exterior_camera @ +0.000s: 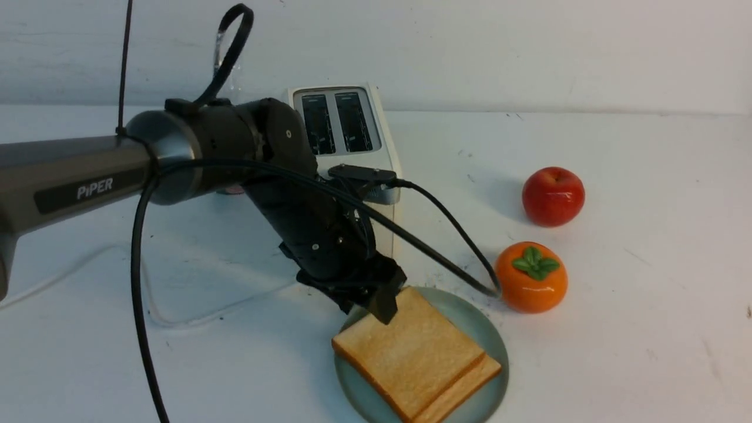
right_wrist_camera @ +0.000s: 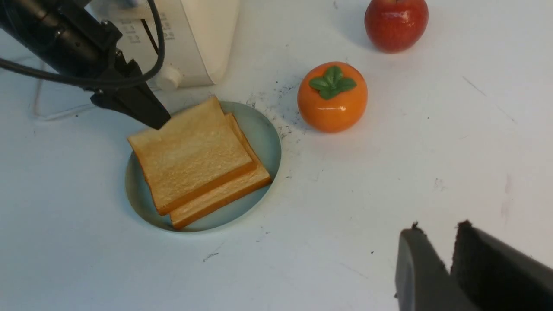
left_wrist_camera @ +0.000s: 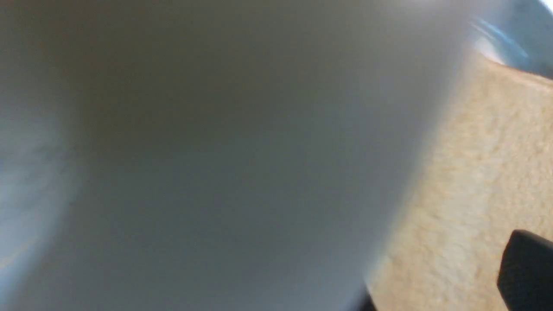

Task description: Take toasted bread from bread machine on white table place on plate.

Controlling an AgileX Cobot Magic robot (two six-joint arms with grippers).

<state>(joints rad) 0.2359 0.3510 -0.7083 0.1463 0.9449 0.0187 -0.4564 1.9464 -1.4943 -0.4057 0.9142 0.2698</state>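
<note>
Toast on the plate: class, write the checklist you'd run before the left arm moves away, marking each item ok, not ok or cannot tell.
1. Both slices of toasted bread lying on the plate: ok.
2. Bread machine slots empty: ok.
3. Left gripper free of the top slice: cannot tell.
4. Persimmon and apple apart from the plate: ok.
5. Right gripper away from the plate: ok.
</note>
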